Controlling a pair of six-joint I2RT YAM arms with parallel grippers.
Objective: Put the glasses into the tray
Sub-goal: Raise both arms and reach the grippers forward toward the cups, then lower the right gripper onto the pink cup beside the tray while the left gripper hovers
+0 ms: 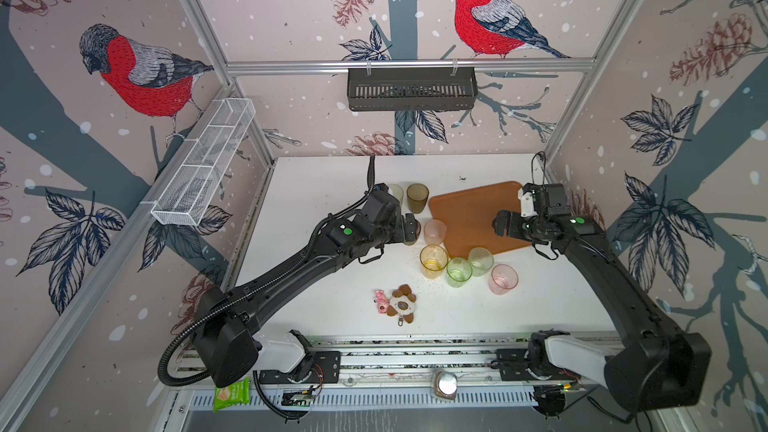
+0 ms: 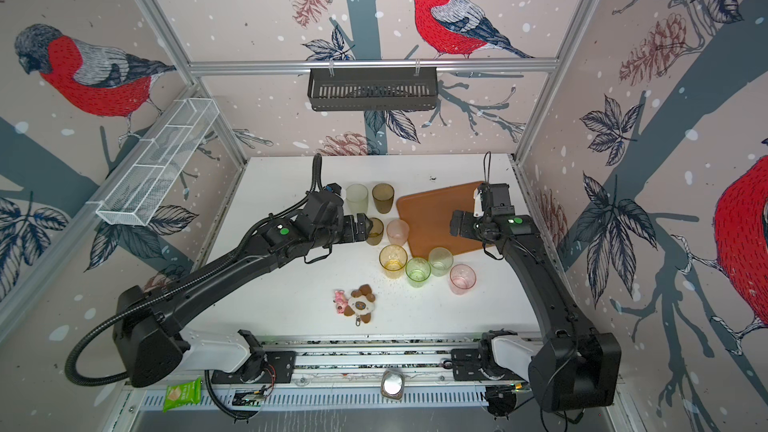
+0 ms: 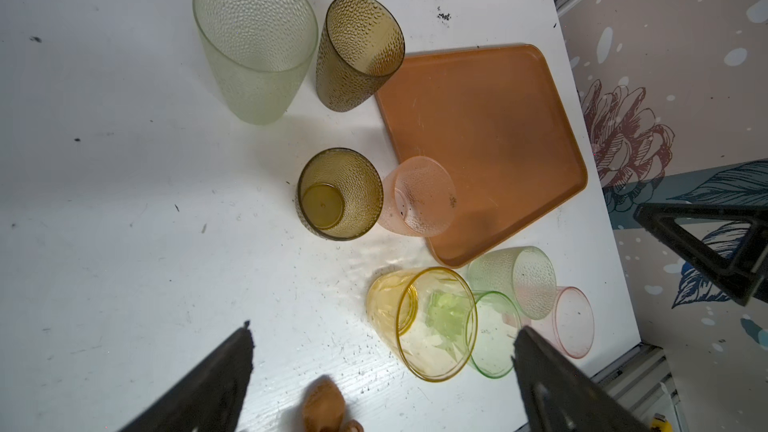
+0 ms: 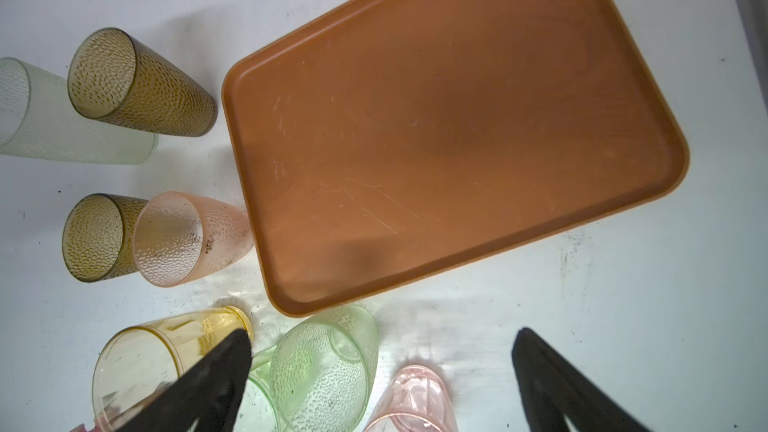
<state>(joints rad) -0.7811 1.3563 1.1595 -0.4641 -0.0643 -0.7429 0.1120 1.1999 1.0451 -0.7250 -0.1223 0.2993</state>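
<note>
Left gripper, jaws spread wide and holding nothing, hangs over the short brown tumbler and covers most of it in the top left view. Its arm cuts off the cream tumbler in a top view. Right gripper, jaws likewise released and empty, hovers above the tray, masking its 3 o'clock side from above. Eight glasses stand upright on the white table, all outside the single tray: two brown, two pink, two green, one yellow, one cream. The cream tumbler and tall brown tumbler stand at the tray's 10 o'clock, and the short brown tumbler and dimpled pink tumbler at 9. The yellow glass, bright green glass, pale green tumbler and smooth pink glass run from 7 to 5 o'clock.
</note>
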